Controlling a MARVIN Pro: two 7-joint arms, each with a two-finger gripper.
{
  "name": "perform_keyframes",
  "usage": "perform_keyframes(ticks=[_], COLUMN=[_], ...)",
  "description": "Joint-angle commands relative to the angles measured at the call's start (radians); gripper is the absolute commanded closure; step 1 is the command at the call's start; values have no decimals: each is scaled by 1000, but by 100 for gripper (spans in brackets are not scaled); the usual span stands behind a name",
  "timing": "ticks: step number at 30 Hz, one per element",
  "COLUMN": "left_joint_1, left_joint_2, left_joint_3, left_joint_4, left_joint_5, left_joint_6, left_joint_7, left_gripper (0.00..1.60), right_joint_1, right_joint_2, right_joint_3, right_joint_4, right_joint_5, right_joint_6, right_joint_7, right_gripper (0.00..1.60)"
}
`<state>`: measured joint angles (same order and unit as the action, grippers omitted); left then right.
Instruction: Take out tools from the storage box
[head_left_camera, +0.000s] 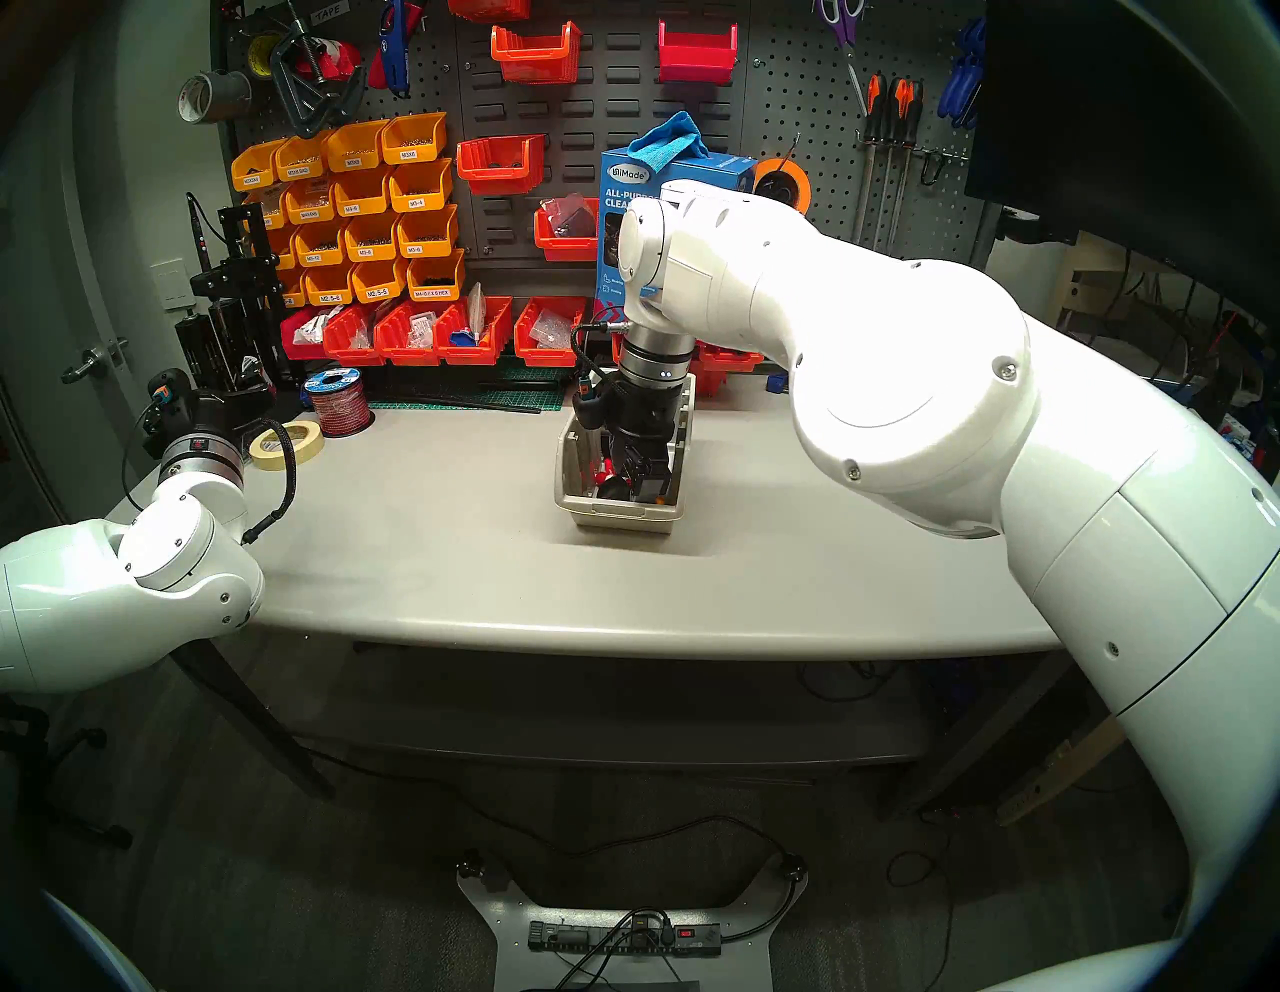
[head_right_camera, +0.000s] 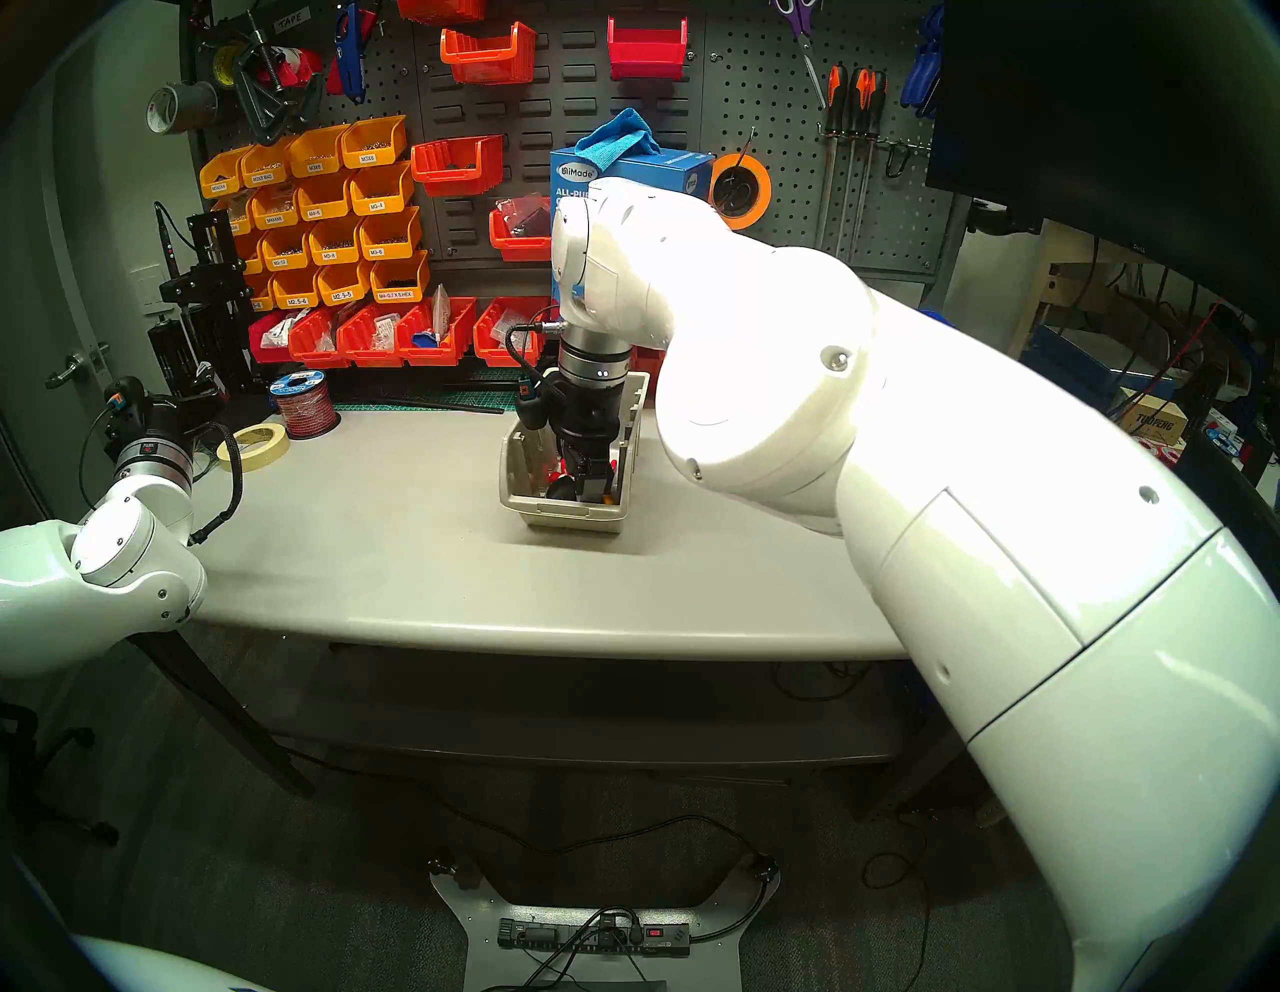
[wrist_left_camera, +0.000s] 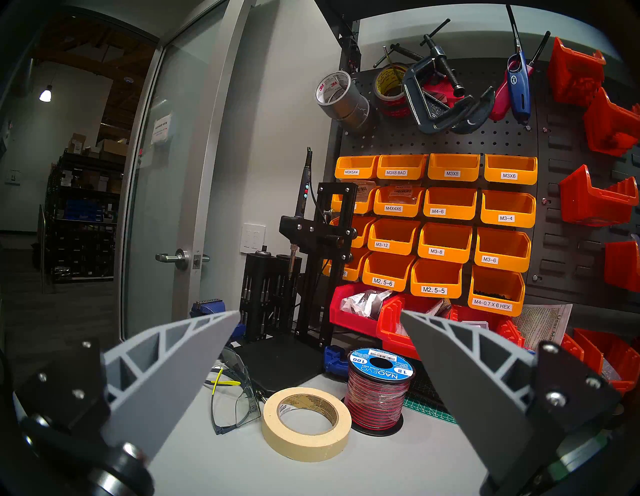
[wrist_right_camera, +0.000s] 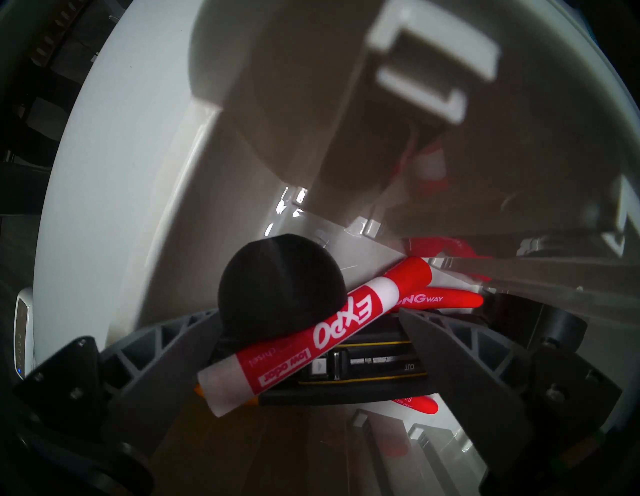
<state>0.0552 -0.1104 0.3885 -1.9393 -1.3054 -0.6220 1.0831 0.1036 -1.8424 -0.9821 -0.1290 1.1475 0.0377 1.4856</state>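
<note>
Inside storage box (head_left_camera: 583, 478) | right claw (wrist_right_camera: 311, 350) spread — Expo marker (wrist_right_camera: 311, 332) between fingers | left claw (wrist_left_camera: 318, 346) spread

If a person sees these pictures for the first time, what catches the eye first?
First, the big white right arm, which plunges its open right pincer into the beige plastic storage box at the middle of the grey table. Inside, a red-capped white Expo marker lies across a black round cup. Behind, orange bins fill the pegboard.
</note>
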Motion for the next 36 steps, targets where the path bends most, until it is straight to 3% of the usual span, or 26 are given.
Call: perform_keyframes(ticks=[1, 14, 15, 20, 21, 22, 23, 25, 36], left_joint_1=[-13, -13, -13, -13, -13, -13, -13, -13, -13], left_joint_2=[-1, -1, -1, -1, -1, -1, -1, -1, -1], left_joint_3=[-12, -12, -12, -12, -12, -12, -12, -12, -12], left_joint_4=[-2, -2, -2, -2, -2, -2, -2, -2, -2], left_joint_5=[6, 6, 6, 6, 6, 6, 6, 6, 6], left_joint_6=[0, 0, 0, 0, 0, 0, 0, 0, 0], left_joint_7=[-2, -1, -1, -1, -1, -1, -1, -1, -1], left_gripper=[0, 0, 0, 0, 0, 0, 0, 0, 0], right_joint_1=[-6, -7, -7, -9, -9, -9, -9, -10, -7], right_joint_2=[-8, -15, -15, -16, -16, -16, -16, -16, -13], right_joint_3=[-5, -6, -6, -5, -4, -4, -3, 0, 9], right_joint_4=[-4, 3, 3, 5, 5, 6, 6, 7, 12], right_joint_5=[-5, -3, -3, -2, -1, -1, 0, 2, 9], right_joint_6=[-10, -28, -30, -34, -34, -33, -33, -34, -21], right_joint_7=[-2, -2, -2, -2, -2, -2, -2, -2, -2], right_gripper=[21, 51, 63, 87, 107, 115, 136, 160, 160])
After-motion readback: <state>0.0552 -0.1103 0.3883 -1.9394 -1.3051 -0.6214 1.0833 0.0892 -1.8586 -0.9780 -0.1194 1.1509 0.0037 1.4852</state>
